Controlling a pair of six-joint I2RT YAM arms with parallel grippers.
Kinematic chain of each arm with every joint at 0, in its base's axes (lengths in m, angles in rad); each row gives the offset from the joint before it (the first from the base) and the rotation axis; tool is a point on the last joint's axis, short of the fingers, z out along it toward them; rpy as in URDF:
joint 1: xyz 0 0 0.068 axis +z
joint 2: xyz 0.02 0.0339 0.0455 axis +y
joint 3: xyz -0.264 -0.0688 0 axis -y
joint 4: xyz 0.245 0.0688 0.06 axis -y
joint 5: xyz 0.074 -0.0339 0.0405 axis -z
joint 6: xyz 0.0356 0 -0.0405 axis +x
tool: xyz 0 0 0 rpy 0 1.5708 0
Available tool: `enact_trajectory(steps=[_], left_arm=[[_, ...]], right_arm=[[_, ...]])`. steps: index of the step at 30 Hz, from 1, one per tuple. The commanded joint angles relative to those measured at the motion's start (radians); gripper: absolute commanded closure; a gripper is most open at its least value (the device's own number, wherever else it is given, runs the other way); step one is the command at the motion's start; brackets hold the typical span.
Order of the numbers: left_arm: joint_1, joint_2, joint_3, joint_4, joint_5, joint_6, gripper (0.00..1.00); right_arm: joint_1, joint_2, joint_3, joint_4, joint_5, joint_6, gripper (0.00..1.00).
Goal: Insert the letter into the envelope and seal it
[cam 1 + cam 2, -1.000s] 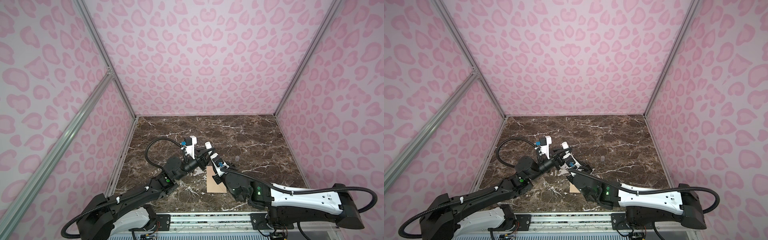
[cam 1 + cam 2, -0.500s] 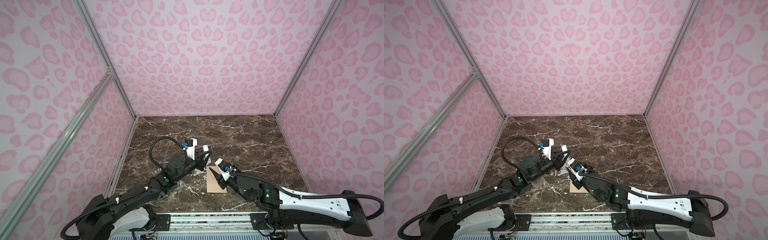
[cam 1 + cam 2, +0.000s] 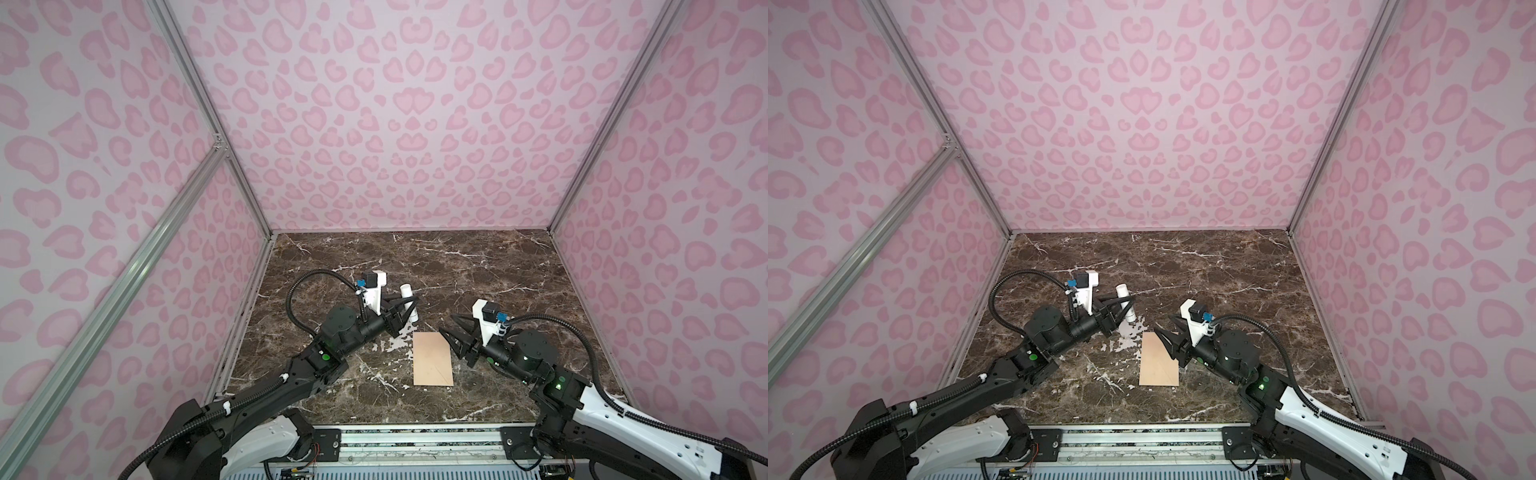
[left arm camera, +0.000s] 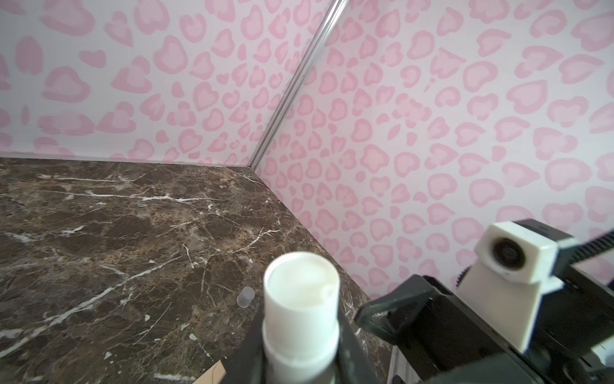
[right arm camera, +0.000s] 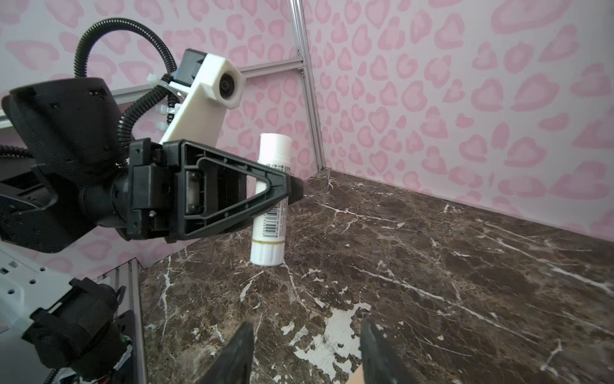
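The envelope point(image 3: 432, 359) lies flat, long axis front-to-back, with open surface point(image 3: 478, 270) around its edges; right gripper point(image 3: 447, 324) open by its right edge; left gripper point(image 3: 409, 305) clamps the glue stick point(image 3: 406, 291).

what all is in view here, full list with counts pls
peach-tan paper envelope: 1, peach-tan, flat on the table, between the arms
white cylindrical glue stick: 1, white, upright, held in the left tool
small clear plastic cap: 1, clear, loose on the table
dark brown marble table: 1, brown, white veins
pink heart-print walls: 3, pink, around the table
left tool: 1, black, shut on the glue stick
right tool: 1, black, open, empty, by the envelope's far right corner
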Motion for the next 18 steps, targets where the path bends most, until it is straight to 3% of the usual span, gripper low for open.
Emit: enact_trajectory(steps=[1,7,18], left_arm=[[0.002,0.028,0.020,0.094,0.158,0.009,0.96],[0.002,0.071,0.017,0.171,0.203,-0.023,0.96],[0.002,0.138,0.033,0.288,0.249,-0.080,0.96]], right_arm=[[-0.035,0.044,-0.001,0.136,-0.220,0.142,0.46],[-0.045,0.131,0.014,0.249,-0.354,0.213,0.45],[-0.104,0.187,-0.013,0.357,-0.423,0.308,0.50]])
